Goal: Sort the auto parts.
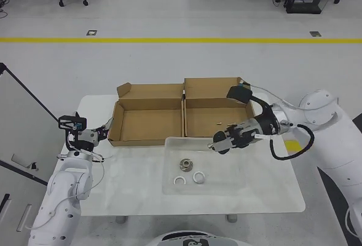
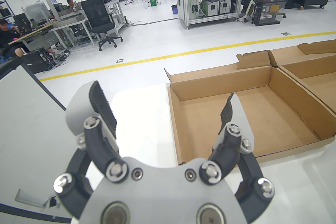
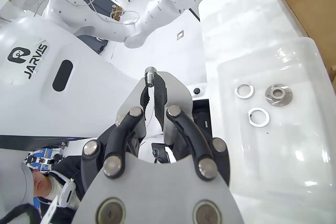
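Note:
My right gripper [image 3: 150, 83] is shut on a small threaded metal bolt [image 3: 149, 76], held above the far edge of the clear tray [image 1: 279, 184]; from above, that gripper [image 1: 217, 146] sits near the right cardboard box [image 1: 196, 117]. In the tray lie a grey flanged metal part [image 1: 185, 164] and two white rings [image 1: 199, 177] [image 1: 179, 181]; the wrist view shows the flanged part [image 3: 278, 95] and the rings [image 3: 244, 91]. My left gripper [image 2: 168, 109] is open and empty beside the left cardboard box [image 2: 236, 114], at the table's left edge [image 1: 104, 132].
The two open cardboard boxes stand side by side at the back of the white table [image 1: 137, 184]. A small brown item [image 1: 220, 124] lies in the right box. A grey panel [image 1: 8, 123] stands to the left of the table.

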`<state>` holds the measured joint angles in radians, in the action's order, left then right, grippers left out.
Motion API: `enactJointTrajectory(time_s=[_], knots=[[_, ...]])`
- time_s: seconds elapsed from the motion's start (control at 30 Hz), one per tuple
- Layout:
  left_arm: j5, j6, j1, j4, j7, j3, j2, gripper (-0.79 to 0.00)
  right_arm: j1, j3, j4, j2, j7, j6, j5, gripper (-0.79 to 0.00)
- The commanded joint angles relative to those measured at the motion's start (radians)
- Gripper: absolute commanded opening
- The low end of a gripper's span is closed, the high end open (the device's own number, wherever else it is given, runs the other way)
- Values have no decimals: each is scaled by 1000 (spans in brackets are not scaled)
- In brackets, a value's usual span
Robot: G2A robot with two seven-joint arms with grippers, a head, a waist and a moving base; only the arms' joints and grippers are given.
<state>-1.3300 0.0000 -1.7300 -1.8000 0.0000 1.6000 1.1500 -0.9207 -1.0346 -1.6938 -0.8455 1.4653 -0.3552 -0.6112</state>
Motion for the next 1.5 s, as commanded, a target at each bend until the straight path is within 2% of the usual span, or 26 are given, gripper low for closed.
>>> enactJointTrajectory(time_s=[0.0,0.13,0.23,0.47,0.7,1.03,1.47], knots=[[0,0,0,0,0,0,0,0,0,0,0,0,0,0,0,-785],[0,0,0,0,0,0,0,0,0,0,0,0,0,0,0,-785],[0,0,0,0,0,0,0,0,-21,-9,3,-1,-43,2,-33,-785],[0,0,0,0,0,0,0,0,-63,-56,29,-9,11,11,-361,-785],[0,0,0,0,0,0,0,0,-66,-60,8,-43,67,68,-602,-785],[0,0,0,0,0,0,0,0,-42,0,-9,-99,71,109,-893,-785],[0,0,0,0,0,0,0,0,-27,36,29,-160,48,189,-1078,-785]])
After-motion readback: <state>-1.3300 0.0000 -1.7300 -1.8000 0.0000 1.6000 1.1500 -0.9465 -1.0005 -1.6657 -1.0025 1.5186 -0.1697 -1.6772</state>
